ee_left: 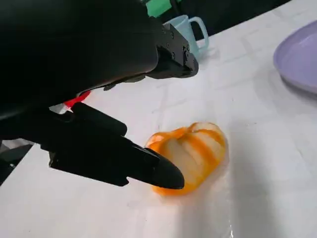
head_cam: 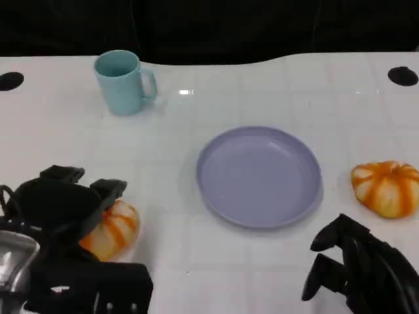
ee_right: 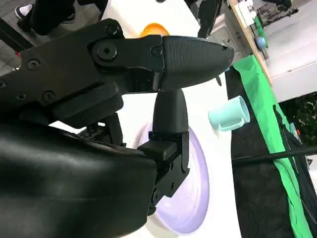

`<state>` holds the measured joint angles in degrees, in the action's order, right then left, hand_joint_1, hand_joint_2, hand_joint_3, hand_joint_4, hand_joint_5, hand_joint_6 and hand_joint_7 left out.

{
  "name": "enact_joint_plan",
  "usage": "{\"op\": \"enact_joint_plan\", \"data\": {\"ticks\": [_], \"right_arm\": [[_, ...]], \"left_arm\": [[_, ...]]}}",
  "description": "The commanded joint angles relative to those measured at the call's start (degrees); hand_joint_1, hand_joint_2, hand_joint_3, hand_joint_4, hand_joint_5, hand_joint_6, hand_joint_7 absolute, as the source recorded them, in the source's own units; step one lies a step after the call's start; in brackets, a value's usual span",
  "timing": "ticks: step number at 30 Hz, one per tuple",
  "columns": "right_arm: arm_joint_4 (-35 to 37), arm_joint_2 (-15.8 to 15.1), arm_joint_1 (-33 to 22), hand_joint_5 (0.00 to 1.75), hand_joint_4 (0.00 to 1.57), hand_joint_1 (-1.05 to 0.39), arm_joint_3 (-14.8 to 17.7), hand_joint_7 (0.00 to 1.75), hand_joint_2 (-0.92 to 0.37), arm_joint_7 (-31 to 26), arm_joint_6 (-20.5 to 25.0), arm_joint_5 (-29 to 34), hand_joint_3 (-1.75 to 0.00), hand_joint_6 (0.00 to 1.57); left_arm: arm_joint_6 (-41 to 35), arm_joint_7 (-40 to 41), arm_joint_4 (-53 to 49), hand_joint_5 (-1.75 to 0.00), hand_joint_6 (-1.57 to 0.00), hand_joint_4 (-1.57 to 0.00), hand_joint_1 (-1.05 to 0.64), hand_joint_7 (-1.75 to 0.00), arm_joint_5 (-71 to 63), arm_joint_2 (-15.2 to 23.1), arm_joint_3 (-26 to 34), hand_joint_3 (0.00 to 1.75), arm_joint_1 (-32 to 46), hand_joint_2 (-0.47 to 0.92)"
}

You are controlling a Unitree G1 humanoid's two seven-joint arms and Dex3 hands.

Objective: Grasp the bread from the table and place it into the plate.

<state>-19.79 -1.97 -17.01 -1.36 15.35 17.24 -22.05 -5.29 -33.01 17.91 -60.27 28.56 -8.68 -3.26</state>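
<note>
Nearest the robot, the left robot hand (head_cam: 62, 209) hovers over the near-left bread (head_cam: 111, 229), its fingers (ee_left: 148, 168) spread but still to one side of the loaf with nothing yet pinched; in the left wrist view one fingertip overlaps the crust, touching it or not, I cannot tell which. The right robot hand (head_cam: 357, 268) hangs low at the near right, fingers apart and holding nothing. The bread lies on the white desk (head_cam: 163, 190), left of the purple plate (head_cam: 258, 176) and apart from it. A second striped bread (head_cam: 387, 188) lies right of the plate. To grasp well, I judge the left fingers should straddle the loaf's middle and close gently, since it looks soft. Farthest back stands a light blue mug (head_cam: 123, 82).
</note>
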Motion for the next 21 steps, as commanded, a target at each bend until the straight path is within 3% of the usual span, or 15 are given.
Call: {"op": "enact_joint_plan", "data": {"ticks": [1,21], "right_arm": [[-0.1,-0.4,-0.1,1.75,0.63,-0.52,0.4,1.70,-0.92,0.1,-0.8,0.0,-0.52,0.41],[-0.6,-0.3,-0.3,1.75,0.62,-0.52,0.4,1.70,-0.92,-0.1,-0.3,-0.2,-0.52,0.41]], "left_arm": [[0.0,3.1,-8.2,-0.09,-0.11,-0.05,-0.52,0.00,1.8,0.1,-1.7,0.01,-3.8,0.88],[2.0,11.3,-33.5,-0.07,-0.13,-0.08,-0.57,-0.01,7.2,-0.2,-11.3,0.00,-15.0,0.89]]}}
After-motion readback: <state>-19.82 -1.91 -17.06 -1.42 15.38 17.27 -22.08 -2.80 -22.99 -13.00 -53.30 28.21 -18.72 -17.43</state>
